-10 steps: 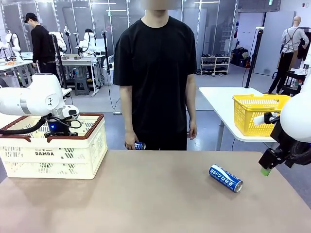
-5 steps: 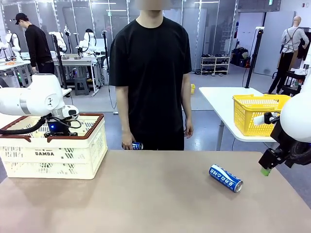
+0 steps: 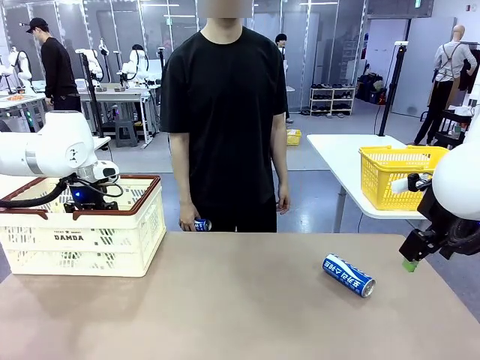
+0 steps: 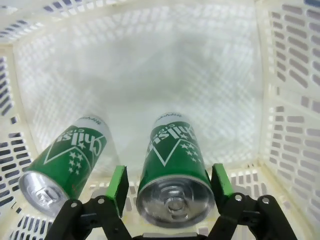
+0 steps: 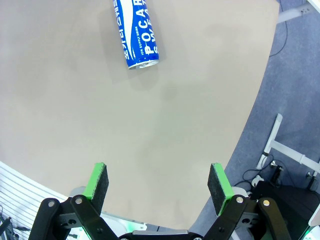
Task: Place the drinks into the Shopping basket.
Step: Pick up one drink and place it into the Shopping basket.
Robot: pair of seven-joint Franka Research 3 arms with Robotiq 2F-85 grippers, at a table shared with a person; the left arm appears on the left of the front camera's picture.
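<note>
My left gripper (image 4: 170, 181) is down inside the shopping basket (image 3: 112, 240). It is there because the drinks belong in this basket. A green can (image 4: 175, 185) stands upright on the basket floor between my green pads (image 4: 118, 182). The jaws are parted and one pad is visibly clear of the can's side, so I judge the can rests on its own and I hold nothing. A second green can (image 4: 70, 160) stands just beside it, towards the basket wall.

My right gripper (image 5: 159, 177) hangs wide open and empty off the right edge of the bench (image 3: 225, 300). The blue can (image 3: 348, 275) lies on its side on the bench, ahead of that gripper and well apart from it. It is far from the basket. The person's hand (image 3: 186, 221) at the far edge holds another blue can (image 3: 201, 224). I judge the blue can on the bench to be my next pick, and lying down it may roll.
</note>
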